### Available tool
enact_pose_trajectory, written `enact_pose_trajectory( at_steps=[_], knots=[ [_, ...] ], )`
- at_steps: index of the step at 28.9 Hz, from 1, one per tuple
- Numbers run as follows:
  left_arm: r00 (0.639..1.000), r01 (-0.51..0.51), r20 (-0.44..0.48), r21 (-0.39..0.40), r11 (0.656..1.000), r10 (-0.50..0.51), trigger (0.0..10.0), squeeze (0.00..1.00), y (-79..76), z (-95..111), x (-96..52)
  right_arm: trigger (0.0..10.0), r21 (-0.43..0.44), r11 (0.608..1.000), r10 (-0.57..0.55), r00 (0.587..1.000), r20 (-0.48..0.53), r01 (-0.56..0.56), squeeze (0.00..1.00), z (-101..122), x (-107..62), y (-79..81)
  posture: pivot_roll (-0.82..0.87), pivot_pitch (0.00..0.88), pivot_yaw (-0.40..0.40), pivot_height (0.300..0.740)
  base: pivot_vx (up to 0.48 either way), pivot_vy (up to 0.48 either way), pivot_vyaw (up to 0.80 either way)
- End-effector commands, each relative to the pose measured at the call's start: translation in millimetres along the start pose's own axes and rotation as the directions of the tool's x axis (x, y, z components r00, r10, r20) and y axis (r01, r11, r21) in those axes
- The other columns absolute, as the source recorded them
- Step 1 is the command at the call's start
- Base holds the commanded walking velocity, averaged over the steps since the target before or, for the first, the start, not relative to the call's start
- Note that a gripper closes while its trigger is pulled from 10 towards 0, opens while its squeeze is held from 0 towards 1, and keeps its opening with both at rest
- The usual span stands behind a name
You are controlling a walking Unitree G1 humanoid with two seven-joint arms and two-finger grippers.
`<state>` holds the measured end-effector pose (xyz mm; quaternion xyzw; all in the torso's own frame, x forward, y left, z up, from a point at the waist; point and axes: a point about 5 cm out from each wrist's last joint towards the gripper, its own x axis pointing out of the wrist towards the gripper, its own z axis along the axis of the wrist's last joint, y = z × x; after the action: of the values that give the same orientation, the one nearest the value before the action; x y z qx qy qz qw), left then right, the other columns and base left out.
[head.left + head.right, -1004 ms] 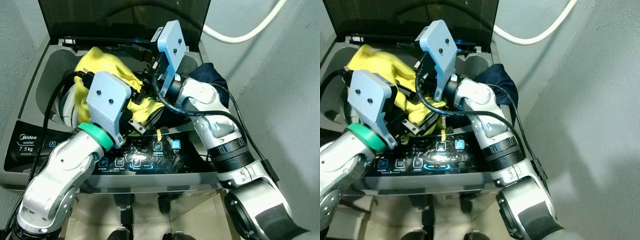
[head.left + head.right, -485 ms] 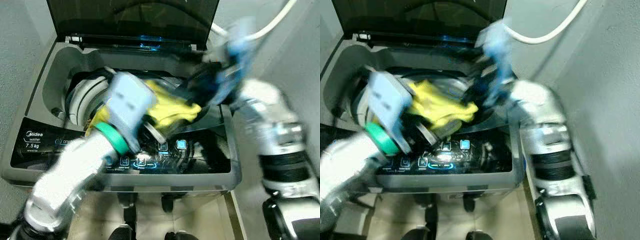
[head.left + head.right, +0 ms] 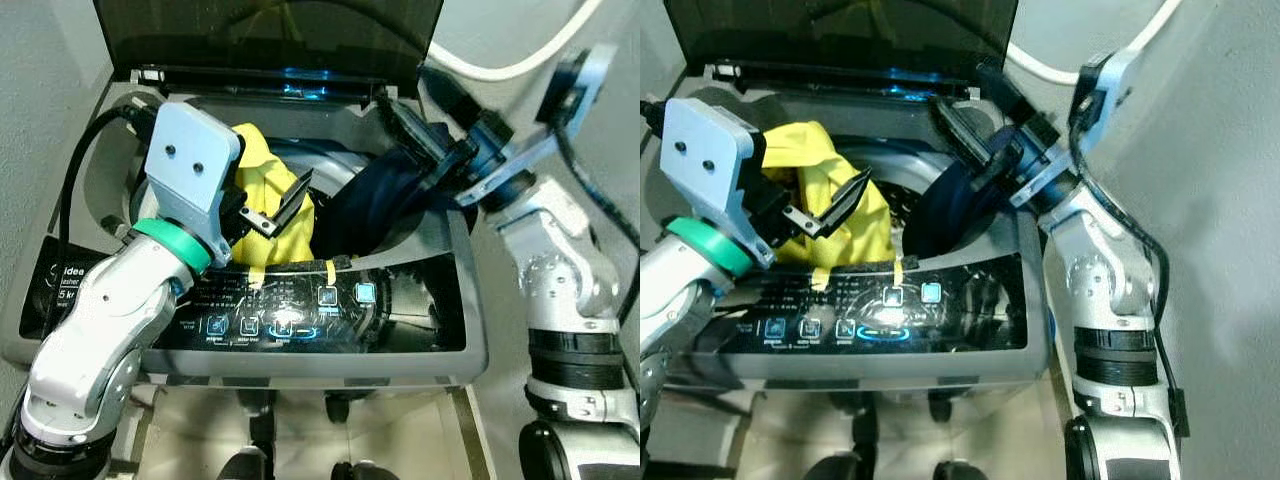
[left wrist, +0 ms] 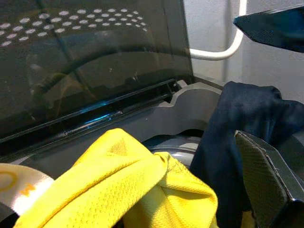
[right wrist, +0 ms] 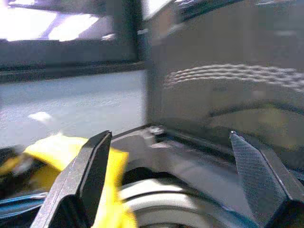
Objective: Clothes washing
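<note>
Both garments, the yellow garment (image 3: pixel 268 196) and navy garment (image 3: pixel 372 203), hang over the washer (image 3: pixel 440 330) drum's rim. Left gripper (image 3: pixel 278 206) and right gripper (image 3: pixel 425 128) hover, jaws wide and empty; better to push each piece fully down inside.

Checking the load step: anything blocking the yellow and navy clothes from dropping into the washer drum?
Nothing visible does. The lid is up and the drum is open. The yellow garment hangs over the front rim and the navy garment over the right rim; the left gripper sits against the yellow one, the right gripper is above the navy one.
</note>
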<state>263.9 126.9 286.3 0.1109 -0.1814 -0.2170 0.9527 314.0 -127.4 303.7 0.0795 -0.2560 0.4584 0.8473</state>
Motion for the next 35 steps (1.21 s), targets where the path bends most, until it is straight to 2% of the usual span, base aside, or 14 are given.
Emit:
enact_pose_trajectory(
  at_steps=[1, 3, 6, 7, 9, 10, 12, 16, 20, 22, 24, 26, 29, 35],
  knots=[
    [0.994, -0.113, 0.008, 0.041, 0.993, 0.113, 10.0, 0.0, 12.3, 0.2, 2.8, 10.0, 0.018, 0.996, 0.088, 0.996, -0.017, -0.088, 0.0, 0.0, 2.5, 10.2, 0.06, 0.11, 0.014, 0.74, 0.0, 0.0, 0.0],
    [0.969, -0.247, 0.015, 0.075, 0.966, 0.246, 10.0, 0.0, 29.5, 0.6, 4.3, 10.0, 0.024, 0.993, 0.117, 0.993, -0.017, -0.117, 0.0, 2.3, 3.7, 11.6, 0.06, 0.11, 0.011, 0.74, 0.0, 0.0, 0.0],
    [0.969, -0.247, 0.015, 0.075, 0.966, 0.246, 10.0, 0.0, 29.5, 0.6, 4.3, 10.0, 0.024, 0.993, 0.117, 0.993, -0.017, -0.117, 0.0, 2.3, 3.7, 11.6, 0.06, 0.11, 0.011, 0.74, 0.0, 0.0, 0.0],
    [0.915, -0.402, 0.031, 0.118, 0.908, 0.401, 10.0, 0.0, 53.1, 2.6, 2.3, 10.0, 0.042, 0.993, 0.113, 0.994, 0.011, -0.113, 0.0, 9.3, 2.2, 6.9, 0.06, 0.111, 0.008, 0.74, 0.0, 0.0, 0.0],
    [0.915, -0.402, 0.031, 0.118, 0.908, 0.401, 10.0, 0.0, 53.1, 2.6, 2.3, 10.0, 0.042, 0.993, 0.113, 0.994, 0.011, -0.113, 0.0, 9.3, 2.2, 6.9, 0.06, 0.111, 0.008, 0.74, 0.0, 0.0, 0.0],
    [0.851, -0.524, 0.046, 0.145, 0.84, 0.523, 10.0, 0.0, 74.6, 5.0, -2.8, 10.0, 0.068, 0.993, 0.092, 0.993, 0.068, -0.096, 0.0, 21.1, -1.7, -0.3, 0.06, 0.11, 0.011, 0.74, 0.0, 0.0, 0.0],
    [0.8, -0.598, 0.059, 0.156, 0.786, 0.597, 10.0, 0.0, 89.3, 7.3, -7.6, 10.0, 0.096, 0.992, 0.068, 0.989, 0.129, -0.081, 0.0, 32.5, -6.7, -5.4, 0.06, 0.107, 0.015, 0.74, 0.0, 0.0, 0.0],
    [0.765, -0.643, 0.072, 0.144, 0.752, 0.64, 10.0, 0.0, 99.4, 10.3, -10.4, 10.0, 0.144, 0.987, 0.045, 0.977, 0.21, -0.076, 0.0, 45.5, -15.6, -8.6, 0.06, 0.104, 0.019, 0.74, 0.0, 0.0, 0.0],
    [0.814, -0.581, 0.075, 0.1, 0.807, 0.577, 10.0, 0.0, 90.9, 12.7, -4.6, 10.0, 0.211, 0.972, 0.033, 0.955, 0.296, -0.099, 0.0, 54.3, -26.9, -8.8, 0.06, 0.099, 0.025, 0.74, 0.0, 0.0, 0.0],
    [0.943, -0.333, 0.034, 0.016, 0.943, 0.332, 10.0, 0.0, 59.7, 11.0, 6.8, 10.0, 0.241, 0.967, -0.001, 0.947, 0.32, -0.08, 0.0, 55.5, -35.1, -12.4, 0.07, 0.095, 0.027, 0.74, 0.0, 0.0, 0.0],
    [0.975, -0.219, 0.018, -0.024, 0.975, 0.219, 10.0, 0.0, 45.7, 9.7, 10.1, 10.0, 0.238, 0.969, -0.009, 0.952, 0.305, -0.067, 0.0, 53.4, -36.6, -13.3, 0.07, 0.094, 0.028, 0.74, 0.0, 0.0, 0.0],
    [0.975, -0.219, 0.018, -0.024, 0.975, 0.219, 10.0, 0.0, 45.7, 9.7, 10.1, 10.0, 0.238, 0.969, -0.009, 0.952, 0.305, -0.067, 0.0, 53.4, -36.6, -13.3, 0.07, 0.094, 0.028, 0.74, 0.0, 0.0, 0.0],
    [0.994, 0.099, 0.044, -0.061, 0.993, -0.096, 10.0, 0.0, 6.2, 13.4, 5.9, 10.0, 0.141, 0.989, -0.076, 0.982, 0.174, 0.051, 0.0, 32.6, -29.2, -14.8, 0.07, 0.089, 0.031, 0.74, 0.0, 0.0, 0.0],
    [0.987, 0.082, 0.127, 0.131, 0.988, -0.099, 10.0, 0.0, 2.3, 25.3, 9.1, 10.0, -0.003, 0.897, -0.435, 0.882, 0.18, 0.443, 0.0, 29.0, -24.7, -44.8, 0.07, 0.087, 0.03, 0.74, 0.0, 0.0, 0.0]
  ],
)
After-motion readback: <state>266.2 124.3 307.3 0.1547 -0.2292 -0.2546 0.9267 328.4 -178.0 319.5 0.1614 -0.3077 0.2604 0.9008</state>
